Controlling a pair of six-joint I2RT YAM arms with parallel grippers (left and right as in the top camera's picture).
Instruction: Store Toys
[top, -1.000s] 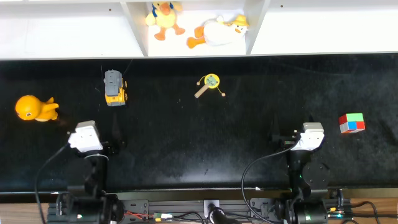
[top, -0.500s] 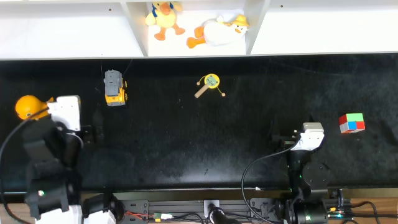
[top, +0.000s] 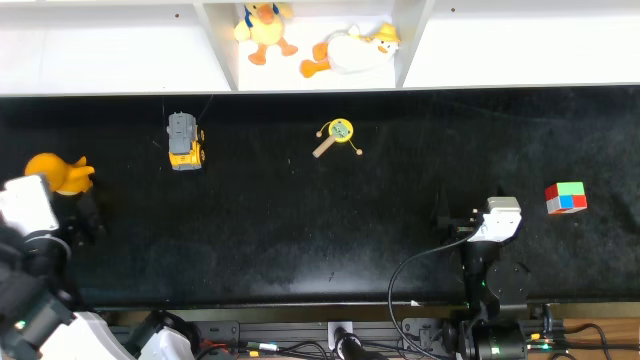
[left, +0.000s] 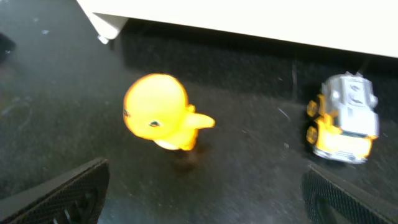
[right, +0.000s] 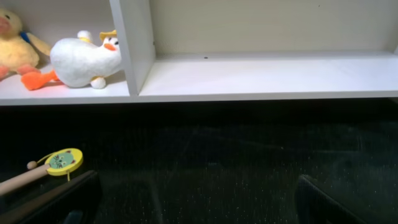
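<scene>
Just ahead of the wide-spread left gripper (left: 202, 196) sits an orange duck (left: 163, 112), untouched. The right gripper (right: 193, 199) likewise stands apart, holding nothing.

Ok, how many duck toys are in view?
3. A yellow plush duck and a white plush duck are side by side in the shelf; an orange duck stands on the mat, far left.

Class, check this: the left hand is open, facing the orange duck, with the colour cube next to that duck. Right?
No. In the left wrist view the toy truck, not the colour cube, is next to the orange duck; the left hand is open.
</scene>
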